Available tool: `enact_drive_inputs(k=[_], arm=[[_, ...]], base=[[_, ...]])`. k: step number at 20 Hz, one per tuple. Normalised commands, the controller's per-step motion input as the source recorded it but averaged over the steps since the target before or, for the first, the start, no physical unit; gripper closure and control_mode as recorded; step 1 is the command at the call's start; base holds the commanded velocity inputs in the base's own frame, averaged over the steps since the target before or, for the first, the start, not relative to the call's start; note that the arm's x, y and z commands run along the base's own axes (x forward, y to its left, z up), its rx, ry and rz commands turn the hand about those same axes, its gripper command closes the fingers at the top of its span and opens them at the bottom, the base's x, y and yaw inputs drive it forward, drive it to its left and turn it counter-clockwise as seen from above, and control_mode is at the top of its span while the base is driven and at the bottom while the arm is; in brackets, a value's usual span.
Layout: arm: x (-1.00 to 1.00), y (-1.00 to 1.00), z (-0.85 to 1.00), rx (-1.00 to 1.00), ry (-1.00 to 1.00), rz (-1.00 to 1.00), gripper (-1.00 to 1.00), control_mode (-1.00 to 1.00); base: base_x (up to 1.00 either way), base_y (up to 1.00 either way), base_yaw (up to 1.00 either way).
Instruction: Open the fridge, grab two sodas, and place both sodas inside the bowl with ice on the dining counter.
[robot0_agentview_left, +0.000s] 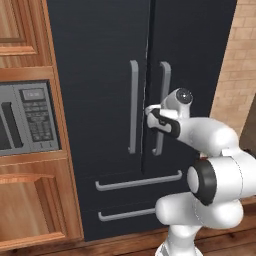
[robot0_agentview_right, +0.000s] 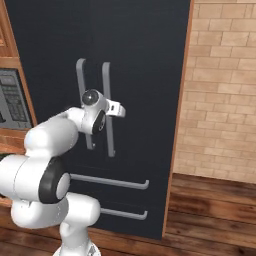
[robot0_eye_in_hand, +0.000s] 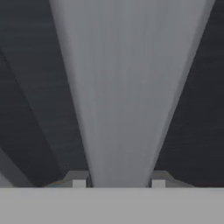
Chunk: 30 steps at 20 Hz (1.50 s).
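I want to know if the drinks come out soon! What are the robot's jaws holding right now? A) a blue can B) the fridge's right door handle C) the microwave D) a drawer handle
B: in the hand view the grey bar of the right door handle sits between the two fingertips, and the gripper is at that handle on the still-closed fridge.

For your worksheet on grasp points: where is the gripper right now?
The gripper is shut on the fridge's right door handle, about halfway up the bar, beside the left handle.
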Motion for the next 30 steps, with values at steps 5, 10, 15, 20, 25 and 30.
enact_drive_inputs(k=[5, 10, 15, 20, 25, 30], arm=[[-1.00, -0.48, 0.11, 0.00, 0.00, 0.00, 1.00, -1.00], [-1.00, -0.49, 0.29, 0.00, 0.00, -0.01, 1.00, -1.00], [-0.77, -0.20, 0.05, -0.03, 0.00, 0.02, -1.00, -1.00], [-0.79, 0.04, -0.01, -0.06, -0.18, 0.01, -1.00, -1.00], [-0.91, 0.25, 0.61, -0.06, -0.32, -0.11, -1.00, -1.00], [-0.34, 0.92, 0.67, -0.15, -0.19, -0.10, -1.00, -1.00]], base=[[0.00, 0.00, 0.00], [0.00, 0.00, 0.00], [0.00, 0.00, 0.00], [0.00, 0.00, 0.00], [0.00, 0.00, 0.00], [0.00, 0.00, 0.00]])
